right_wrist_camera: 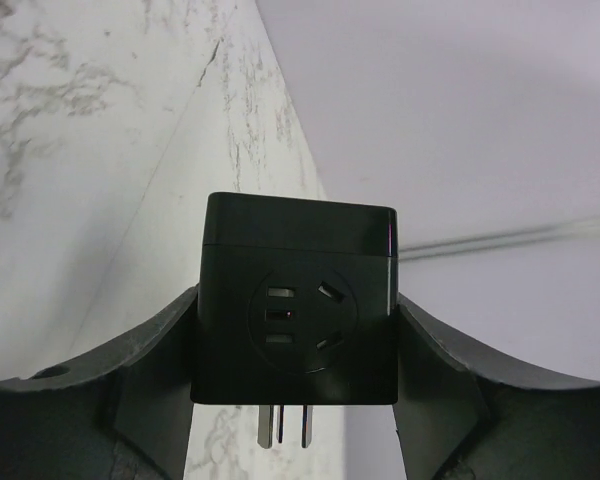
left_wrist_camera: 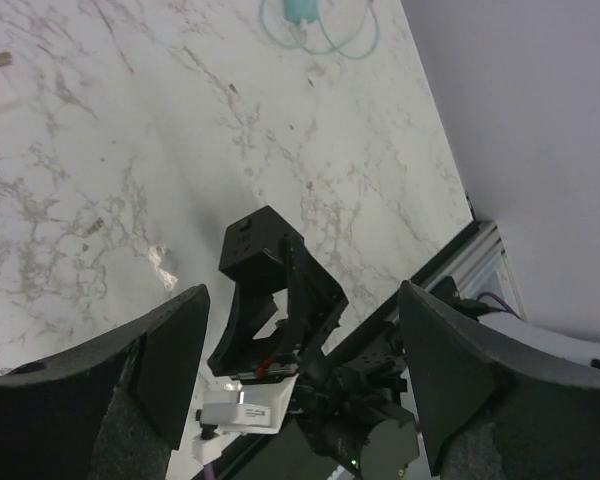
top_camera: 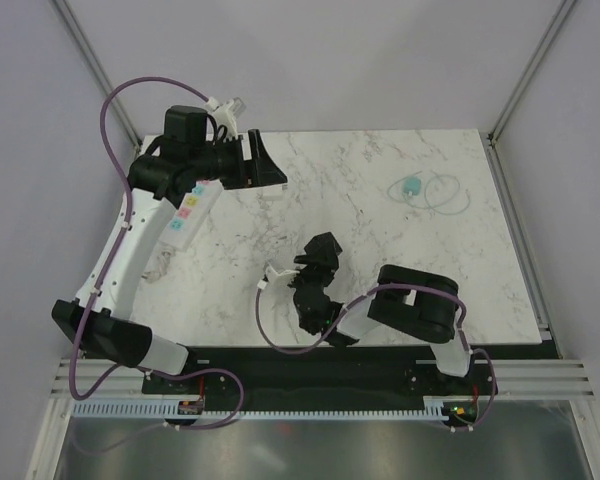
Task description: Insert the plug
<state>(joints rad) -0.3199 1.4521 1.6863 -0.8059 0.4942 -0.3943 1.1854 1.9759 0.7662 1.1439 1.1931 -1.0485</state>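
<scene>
While the right gripper (top_camera: 320, 262) pinches the black plug (right_wrist_camera: 295, 310) mid-table, prongs exposed, and the left gripper (left_wrist_camera: 300, 298) hangs spread and empty, the unheld power strip (top_camera: 190, 208) far left could slide under misaligned prongs.

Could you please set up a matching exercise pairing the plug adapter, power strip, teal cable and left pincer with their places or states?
Things:
1. black plug adapter
2. white power strip
3. teal cable
4. left pincer

Places or states:
A. open, holding nothing
B. far right part of the table
C. clamped in the right pincer
D. left part of the table

Pairs: 1-C, 2-D, 3-B, 4-A
</scene>
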